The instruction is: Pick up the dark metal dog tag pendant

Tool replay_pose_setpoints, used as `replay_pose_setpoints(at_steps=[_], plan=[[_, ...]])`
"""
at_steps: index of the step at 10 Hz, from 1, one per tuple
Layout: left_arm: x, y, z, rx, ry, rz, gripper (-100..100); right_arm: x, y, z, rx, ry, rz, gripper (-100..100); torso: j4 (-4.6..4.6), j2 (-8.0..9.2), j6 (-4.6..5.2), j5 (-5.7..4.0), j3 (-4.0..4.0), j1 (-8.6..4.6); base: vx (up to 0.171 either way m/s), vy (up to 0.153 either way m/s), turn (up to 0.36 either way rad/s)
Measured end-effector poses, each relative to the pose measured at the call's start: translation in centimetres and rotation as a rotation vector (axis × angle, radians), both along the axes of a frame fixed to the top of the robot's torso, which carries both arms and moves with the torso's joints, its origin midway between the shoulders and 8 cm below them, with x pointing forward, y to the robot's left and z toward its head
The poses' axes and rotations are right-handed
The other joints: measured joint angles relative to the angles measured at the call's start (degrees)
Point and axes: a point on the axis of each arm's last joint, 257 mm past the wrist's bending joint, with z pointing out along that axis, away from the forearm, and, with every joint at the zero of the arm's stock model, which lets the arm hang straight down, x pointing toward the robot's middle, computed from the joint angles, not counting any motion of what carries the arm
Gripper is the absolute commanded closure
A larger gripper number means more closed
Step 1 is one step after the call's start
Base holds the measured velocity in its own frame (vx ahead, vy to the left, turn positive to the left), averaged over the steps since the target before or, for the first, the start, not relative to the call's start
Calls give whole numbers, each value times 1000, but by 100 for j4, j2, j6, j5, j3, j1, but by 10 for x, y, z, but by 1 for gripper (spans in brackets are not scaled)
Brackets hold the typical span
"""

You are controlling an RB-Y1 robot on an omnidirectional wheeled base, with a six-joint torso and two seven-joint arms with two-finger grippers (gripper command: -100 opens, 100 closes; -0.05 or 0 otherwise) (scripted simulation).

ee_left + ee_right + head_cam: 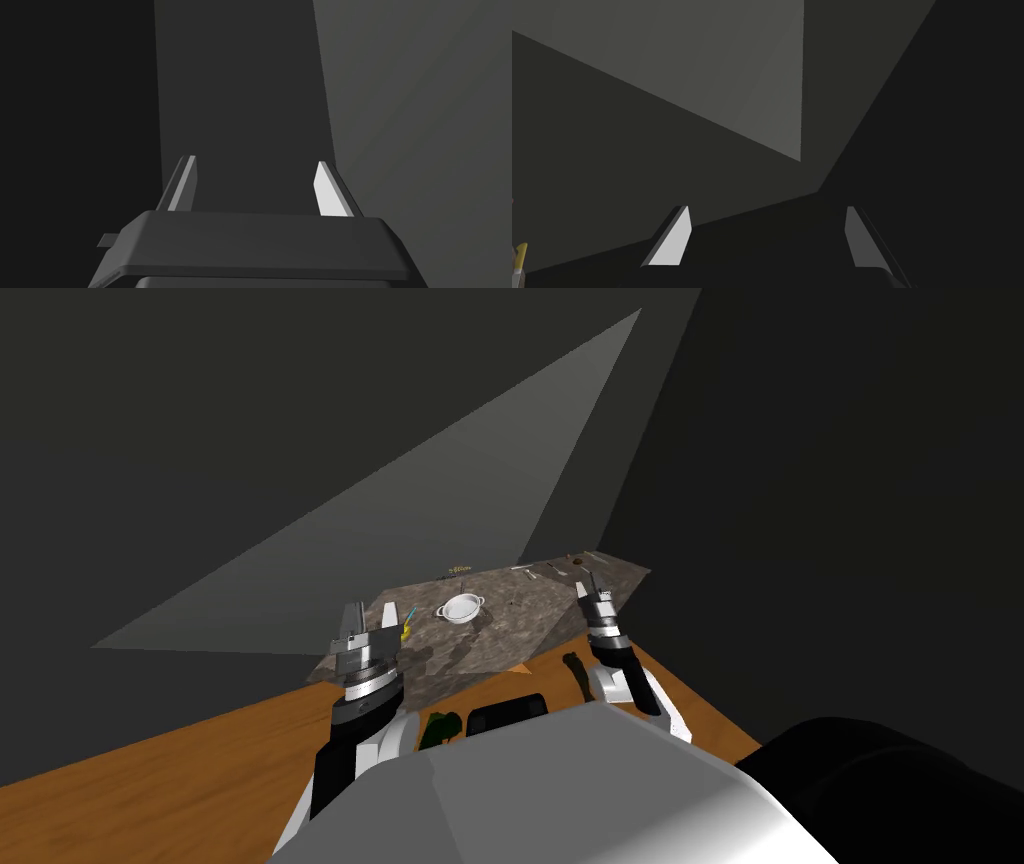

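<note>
Both tools hang over the mottled stone desk (pixel 500 638), and both are spread wide with nothing between their blades: the left tool (pixel 370 616) over the near left corner, the right tool (pixel 588 586) over the right side, further in. On the desk stand a white two-handled bowl (pixel 460 609) near the middle and a few small pale pieces (pixel 530 573) toward the far edge. A tiny dark object (pixel 575 559) lies just right of the bowl, and I judge it to be the pendant, though it is too small to be certain of that or to read its long axis. It sits to the left of the right tool's tips, and well apart from the left tool, with the bowl between them. The right arm is plainly the nearer, so the coming move looks like a short reach left and down, tilting the blades toward the desk, since both wrist views look out at the dark walls.
</note>
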Motion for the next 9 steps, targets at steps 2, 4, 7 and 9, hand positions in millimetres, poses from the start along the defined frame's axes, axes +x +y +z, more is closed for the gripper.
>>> replay_pose_setpoints(at_steps=[2, 4, 7, 9], plan=[[0, 0, 0, 0, 0, 0, 0, 19, 3, -24, -81, 77, -3, -100, 0, 0, 0, 1, 0, 3, -54, 24, 153], [0, 0, 0, 0, 0, 0, 0, 29, 3, -38, -133, 130, -14, -100, -1, -5, 0, 0, -3, 0, -53, 23, 181], [0, 0, 0, 0, 0, 0, 0, 52, -1, -69, -219, 227, -40, -100, -1, -5, 0, 1, -3, 3, -46, 28, 129], [0, 0, 0, 0, 0, 0, 0, 59, -4, -85, -265, 278, -58, -100, -1, -6, 1, 1, -3, 1, -38, 27, 132]])
